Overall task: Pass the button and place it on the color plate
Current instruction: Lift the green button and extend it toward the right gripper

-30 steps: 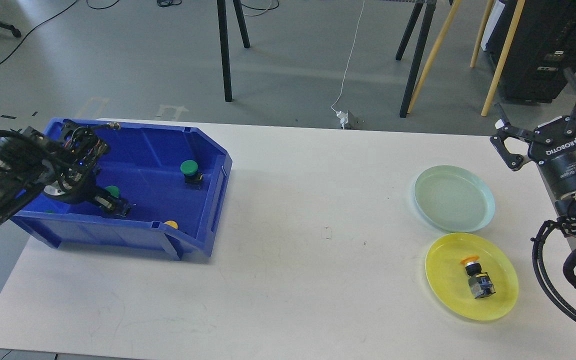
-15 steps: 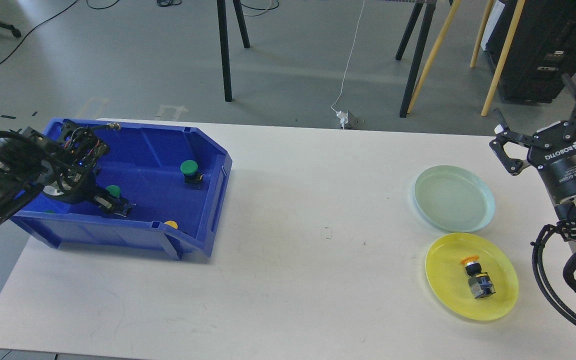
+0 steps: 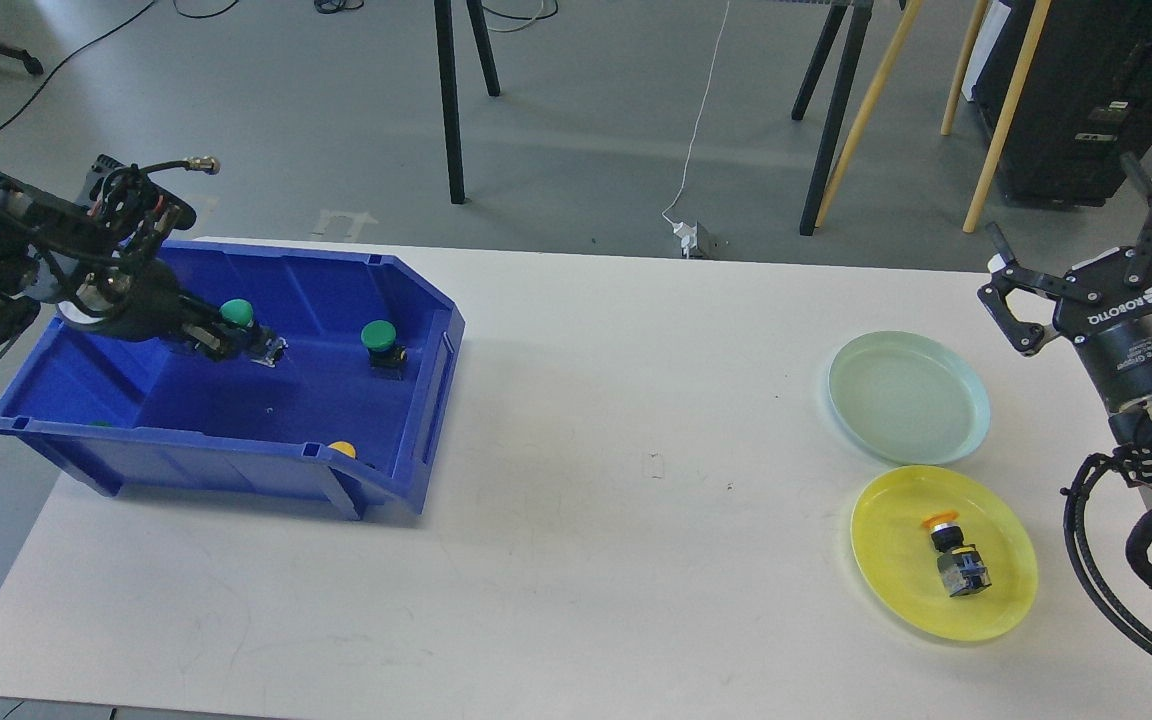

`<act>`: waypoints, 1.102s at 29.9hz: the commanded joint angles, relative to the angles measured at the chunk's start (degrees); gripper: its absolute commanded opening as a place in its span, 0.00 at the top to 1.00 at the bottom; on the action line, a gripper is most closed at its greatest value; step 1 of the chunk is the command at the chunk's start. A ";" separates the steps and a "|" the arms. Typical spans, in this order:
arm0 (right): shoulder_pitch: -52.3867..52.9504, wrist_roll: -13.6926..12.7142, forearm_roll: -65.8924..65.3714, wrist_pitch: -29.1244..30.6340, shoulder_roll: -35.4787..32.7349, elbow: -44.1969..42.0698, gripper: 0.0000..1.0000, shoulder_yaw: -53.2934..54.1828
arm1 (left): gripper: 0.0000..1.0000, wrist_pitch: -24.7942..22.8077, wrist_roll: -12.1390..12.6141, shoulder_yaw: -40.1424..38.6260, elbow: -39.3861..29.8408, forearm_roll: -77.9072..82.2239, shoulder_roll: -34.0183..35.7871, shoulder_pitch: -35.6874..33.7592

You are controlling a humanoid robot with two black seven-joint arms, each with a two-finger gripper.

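— Green cap, dark body: which button (image 3: 238, 330) is that over the blue bin (image 3: 236, 400)?

— It's the one pinched in the left gripper (image 3: 236, 340), held above the bin's floor and clear of its walls, so it looks freed for carrying. A second green button (image 3: 381, 345) stands upright inside near the right wall, and a yellow cap (image 3: 341, 449) peeks over the front lip.

— Why does the bin sit at the table's left end?

— Probably so only the left arm reaches it. The plates lie well apart, at the right end, which would explain the handover the task asks for.

— And the right gripper (image 3: 1086, 250)?

— Fingers spread, holding nothing, raised beyond the pale green plate (image 3: 908, 397). I'd judge it is waiting to receive.

— Which plate takes this button?

— By colour, the pale green one, which is bare. The yellow plate (image 3: 941, 552) just beside it already holds an orange-capped button (image 3: 954, 558) lying on its side.
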 commanded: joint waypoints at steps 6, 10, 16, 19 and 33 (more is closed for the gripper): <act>0.01 0.00 -2.70 0.00 -0.01 -0.27 0.00 -0.40 | 0.96 0.02 -0.01 -17.01 -16.96 -10.60 8.25 -1.25; 0.88 0.08 -15.77 -1.32 0.60 -2.55 0.00 -1.28 | 0.96 0.02 -0.01 -24.92 -18.91 -22.19 5.28 -0.90; 3.86 0.08 -24.77 -1.76 -0.01 -2.55 0.00 -1.72 | 0.96 0.02 -0.01 -29.68 -14.89 -34.78 -11.05 -0.72; 7.11 0.08 -25.73 -1.67 -0.19 -2.64 0.00 -4.17 | 0.96 0.02 -0.01 -29.69 -5.14 -35.75 -21.16 0.50; 20.04 0.61 -28.37 -1.58 1.91 -4.40 0.00 -18.41 | 0.96 0.02 -0.01 -29.68 -1.33 -36.28 -30.77 6.93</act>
